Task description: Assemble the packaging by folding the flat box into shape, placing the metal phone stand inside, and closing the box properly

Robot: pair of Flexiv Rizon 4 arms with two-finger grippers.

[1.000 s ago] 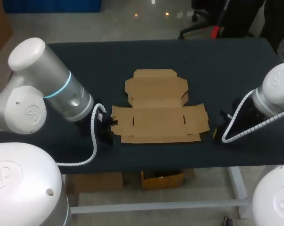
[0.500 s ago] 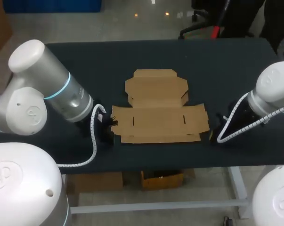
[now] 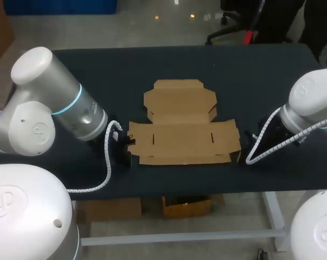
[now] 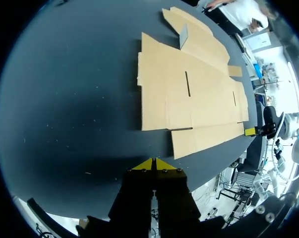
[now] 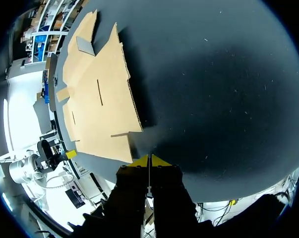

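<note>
Surface: dark tabletop (image 3: pixel 261 70) is carrying flat brown cardboard box (image 3: pixel 182 127), unfolded.
Left gripper (image 4: pixel 152 162): yellow tips are pressing together, empty.
Right gripper (image 5: pixel 149 159): likewise closed, empty.

Silver-white arms (image 3: pixel 38 116) with cyan rings (image 3: pixel 71 101), coiled cables (image 3: pixel 108 162), yellow-tipped black grippers (image 4: pixel 152 161) (image 5: pixel 149 158).

No text or numbers legible, flat box (image 3: pixel 182 123) plain brown — left arm (image 3: pixel 39 131) bears only an emblem

The head camera looks steeply down from above and behind on the worktop (image 3: pixel 98 70), with the flat box (image 3: pixel 182 124) mid-frame. The left wrist camera rides low behind the left hand (image 4: pixel 153 161), facing one end of that box; the right, behind the right hand (image 5: pixel 149 158), faces the other.
</note>
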